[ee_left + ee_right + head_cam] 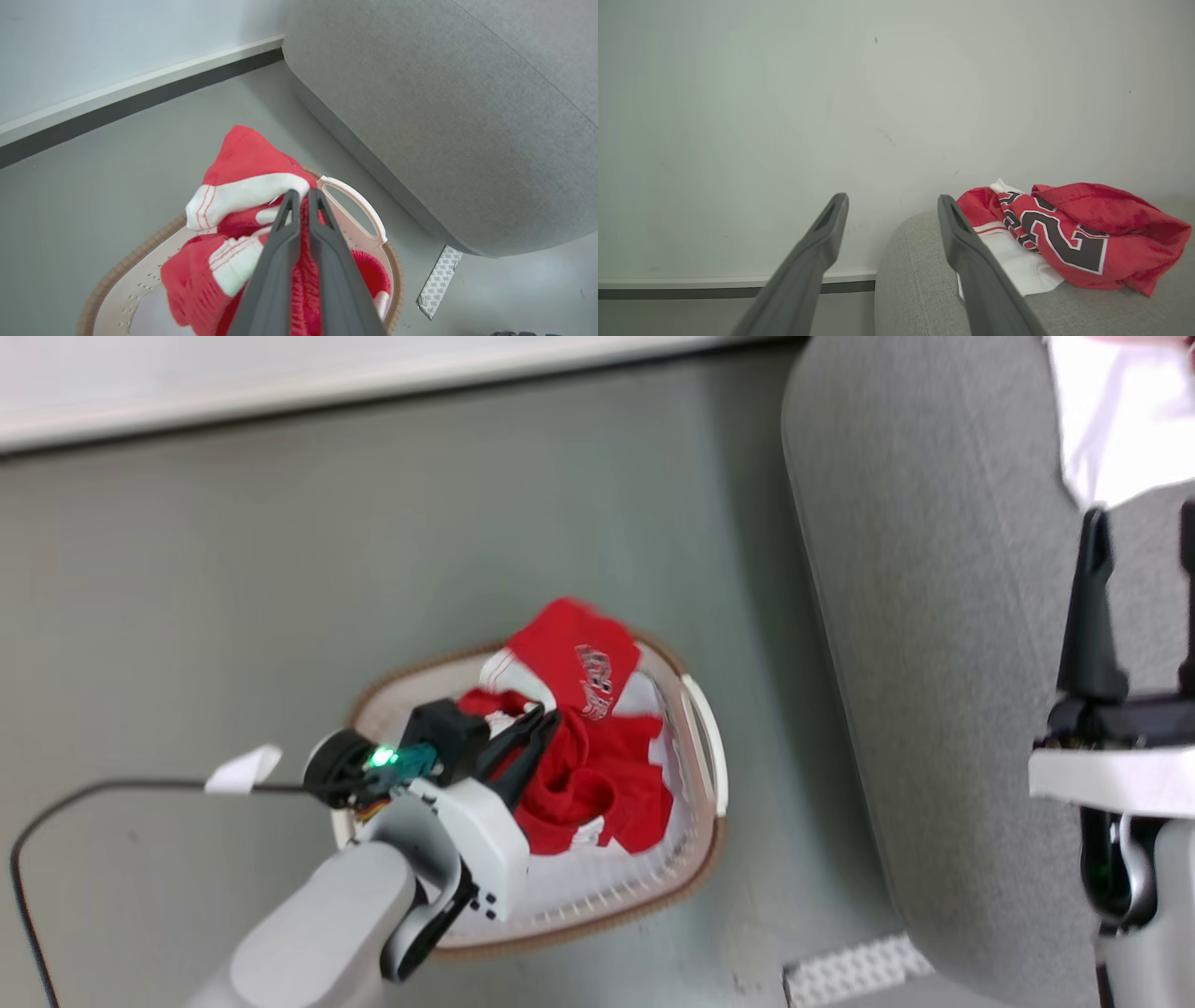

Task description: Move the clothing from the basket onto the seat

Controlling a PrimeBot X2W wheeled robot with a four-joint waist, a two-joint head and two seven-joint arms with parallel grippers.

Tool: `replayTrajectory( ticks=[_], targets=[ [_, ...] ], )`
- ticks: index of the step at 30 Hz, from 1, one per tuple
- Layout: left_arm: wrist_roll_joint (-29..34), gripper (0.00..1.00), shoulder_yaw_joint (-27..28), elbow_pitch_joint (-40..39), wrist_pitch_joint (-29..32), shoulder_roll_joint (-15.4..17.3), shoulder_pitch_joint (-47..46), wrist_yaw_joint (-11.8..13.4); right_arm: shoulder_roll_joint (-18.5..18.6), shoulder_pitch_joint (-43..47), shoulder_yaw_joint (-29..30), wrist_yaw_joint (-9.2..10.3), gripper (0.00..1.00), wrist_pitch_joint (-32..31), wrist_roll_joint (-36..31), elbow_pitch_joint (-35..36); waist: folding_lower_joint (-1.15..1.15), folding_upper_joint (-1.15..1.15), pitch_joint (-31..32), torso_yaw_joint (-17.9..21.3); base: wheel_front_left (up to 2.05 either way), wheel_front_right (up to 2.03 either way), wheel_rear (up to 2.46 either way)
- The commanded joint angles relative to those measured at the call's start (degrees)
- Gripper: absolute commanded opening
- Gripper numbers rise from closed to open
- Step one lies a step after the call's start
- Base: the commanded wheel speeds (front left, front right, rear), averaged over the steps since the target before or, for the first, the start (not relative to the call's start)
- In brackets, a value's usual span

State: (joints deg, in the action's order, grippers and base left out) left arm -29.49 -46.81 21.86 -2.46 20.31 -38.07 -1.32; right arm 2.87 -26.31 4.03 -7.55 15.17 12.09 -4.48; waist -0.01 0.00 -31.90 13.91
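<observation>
The clothing [588, 775] is a bunch of red and white jersey fabric heaped in the cream basket [702, 728] on the floor. My left gripper [543, 717] is over the basket, shut on a fold of that clothing. In the left wrist view the left gripper [299, 193] pinches red cloth beside a white striped cuff of the clothing [243, 196], above the basket [359, 205]. The grey seat [934, 616] stands to the right. My right gripper [1142, 513] hangs open over it. In the right wrist view the right gripper [893, 199] holds nothing; another red and white jersey [1064, 233] lies on the seat [920, 280].
A black cable [56, 821] with a white tape [243, 768] tag runs from my left gripper, above the grey floor left of the basket. A patterned white strip [854, 966] sits on the floor by the seat's corner. White fabric [1111, 420] lies on the seat. A wall with a baseboard [280, 392] runs behind.
</observation>
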Motion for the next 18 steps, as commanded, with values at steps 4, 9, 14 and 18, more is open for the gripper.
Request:
replayTrajectory(
  ticks=[4,9,14,18],
  targets=[
    [-2.18,0.00,1.55,-0.35,-4.23,-0.92,3.72,1.75,0.08,4.84,0.70,0.13,1.00,-0.04,-1.87,-1.29,0.01,0.00,10.31,-3.30,0.00,0.00,0.00],
    [-3.20,0.00,2.92,-1.35,-6.72,-1.34,5.92,3.11,0.07,8.15,1.09,0.13,1.00,-0.04,-3.24,-2.18,0.01,0.00,15.07,-4.40,0.00,0.00,0.00],
    [-3.75,0.00,3.91,-3.20,-8.57,-0.62,8.32,4.84,0.06,12.08,0.54,0.13,1.00,-0.04,-4.85,-3.46,0.01,0.00,20.49,-5.32,0.00,0.00,0.00],
    [-4.59,0.00,4.81,-4.16,-9.39,0.14,10.46,5.91,0.07,15.59,-0.82,0.13,1.00,-0.04,-6.17,-5.08,0.01,0.00,25.07,-6.11,0.00,0.00,0.00]
  ],
)
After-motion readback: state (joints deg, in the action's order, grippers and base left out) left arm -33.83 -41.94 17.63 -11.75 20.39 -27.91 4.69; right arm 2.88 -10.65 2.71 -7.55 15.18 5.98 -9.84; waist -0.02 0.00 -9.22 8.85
